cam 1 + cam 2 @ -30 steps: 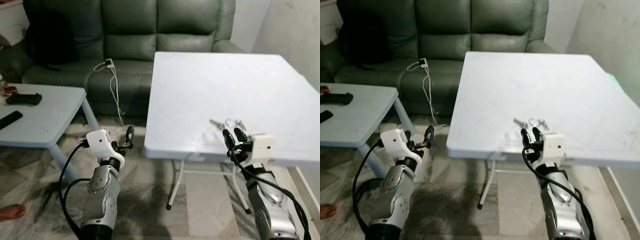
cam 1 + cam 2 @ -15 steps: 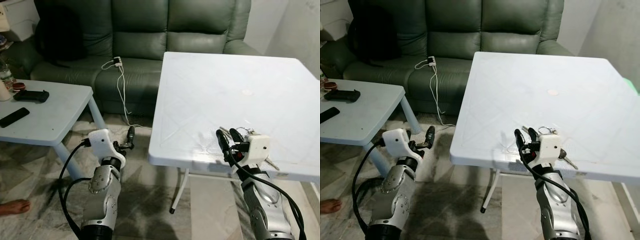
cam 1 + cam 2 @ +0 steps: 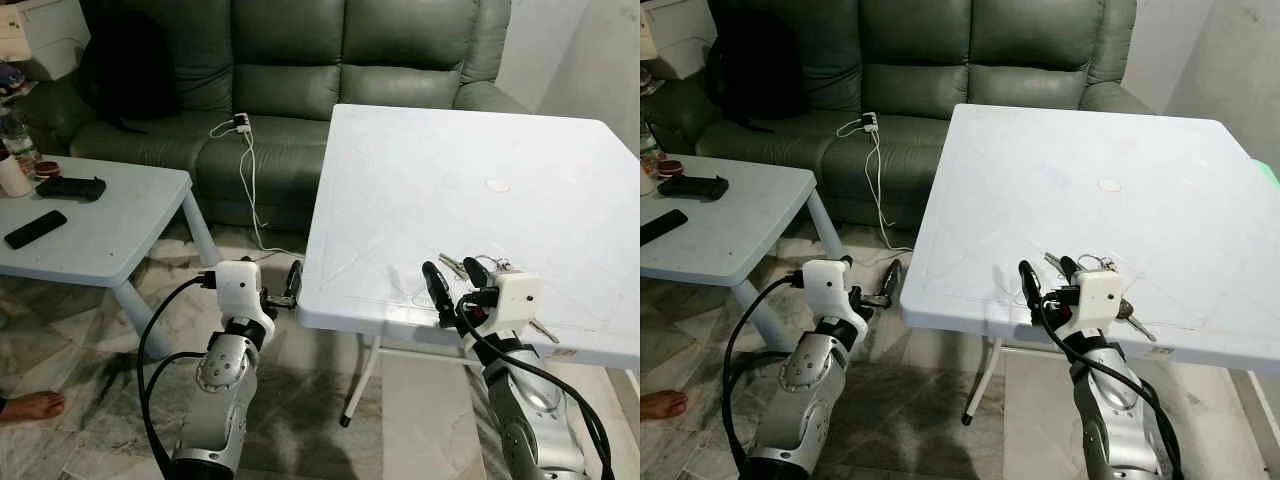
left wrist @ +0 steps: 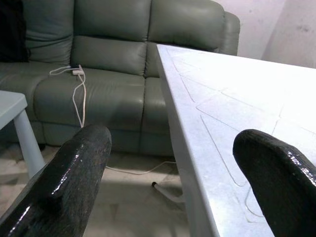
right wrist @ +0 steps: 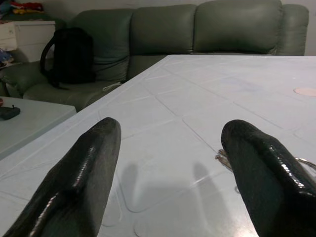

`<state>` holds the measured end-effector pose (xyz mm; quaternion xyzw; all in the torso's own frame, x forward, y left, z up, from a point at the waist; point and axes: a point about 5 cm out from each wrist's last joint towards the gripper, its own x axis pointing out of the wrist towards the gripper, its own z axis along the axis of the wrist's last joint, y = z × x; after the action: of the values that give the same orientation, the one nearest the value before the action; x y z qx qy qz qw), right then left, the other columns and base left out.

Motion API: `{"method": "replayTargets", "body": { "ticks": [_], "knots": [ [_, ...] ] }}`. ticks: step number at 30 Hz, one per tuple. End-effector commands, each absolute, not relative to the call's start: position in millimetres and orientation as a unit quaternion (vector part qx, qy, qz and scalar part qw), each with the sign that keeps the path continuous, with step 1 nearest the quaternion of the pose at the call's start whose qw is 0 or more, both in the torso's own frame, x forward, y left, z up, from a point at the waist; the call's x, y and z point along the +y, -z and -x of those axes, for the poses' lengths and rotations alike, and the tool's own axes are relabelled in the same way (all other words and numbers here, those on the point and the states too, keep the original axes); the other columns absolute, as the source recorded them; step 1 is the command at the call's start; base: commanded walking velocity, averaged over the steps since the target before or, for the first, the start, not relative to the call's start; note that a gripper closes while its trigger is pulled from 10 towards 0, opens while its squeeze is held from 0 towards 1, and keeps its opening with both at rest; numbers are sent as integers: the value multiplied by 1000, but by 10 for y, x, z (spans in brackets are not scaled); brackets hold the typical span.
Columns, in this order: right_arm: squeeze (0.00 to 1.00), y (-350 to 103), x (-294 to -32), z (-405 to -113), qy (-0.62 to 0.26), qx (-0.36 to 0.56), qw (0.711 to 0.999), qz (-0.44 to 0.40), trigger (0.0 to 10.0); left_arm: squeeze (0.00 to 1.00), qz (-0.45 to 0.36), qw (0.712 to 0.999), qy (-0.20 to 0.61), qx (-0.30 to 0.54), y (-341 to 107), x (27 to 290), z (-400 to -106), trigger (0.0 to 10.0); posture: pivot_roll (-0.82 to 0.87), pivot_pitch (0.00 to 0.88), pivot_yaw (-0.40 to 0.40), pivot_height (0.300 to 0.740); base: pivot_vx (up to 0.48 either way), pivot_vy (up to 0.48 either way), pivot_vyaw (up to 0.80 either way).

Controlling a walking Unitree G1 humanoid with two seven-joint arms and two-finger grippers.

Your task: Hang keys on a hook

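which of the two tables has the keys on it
The big white folding table on the robot's right; the keys lie near its front edge. The low table holds remotes.

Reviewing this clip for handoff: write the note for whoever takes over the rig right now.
Right gripper: open, over the white table near its front edge, holding nothing.
Left gripper: open, idle beside the table's left edge.
Keys: lying on the table, partly behind the right gripper's right finger.
Done: approach. Left: grasp the keys, find a hook, hang them.
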<state>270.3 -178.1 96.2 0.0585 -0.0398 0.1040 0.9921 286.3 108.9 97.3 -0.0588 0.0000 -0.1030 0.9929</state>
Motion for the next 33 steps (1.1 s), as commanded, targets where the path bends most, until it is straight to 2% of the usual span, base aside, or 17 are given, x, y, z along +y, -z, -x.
{"method": "replayTargets", "body": {
  "ticks": [1, 3, 33],
  "knots": [
    [0, -1011, -1791, -2701, -109, -43, 991, -57, 10000, 0, 58, 992, 107, -8, -1001, 1077, -2837, 10000, -17, 0, -51, 740, 0, 0, 0],
    [0, -989, -1787, -2704, -109, -32, 992, -59, 10000, 0, 60, 992, 107, -7, -1002, 1078, -2835, 10000, -16, 0, -52, 740, 0, 0, 0],
    [0, -995, -1765, -2686, -112, -28, 991, -69, 10000, 0, 55, 993, 102, -6, -1001, 1095, -2792, 10000, -4, 7, -55, 740, 0, 0, -743]
  ]
}}
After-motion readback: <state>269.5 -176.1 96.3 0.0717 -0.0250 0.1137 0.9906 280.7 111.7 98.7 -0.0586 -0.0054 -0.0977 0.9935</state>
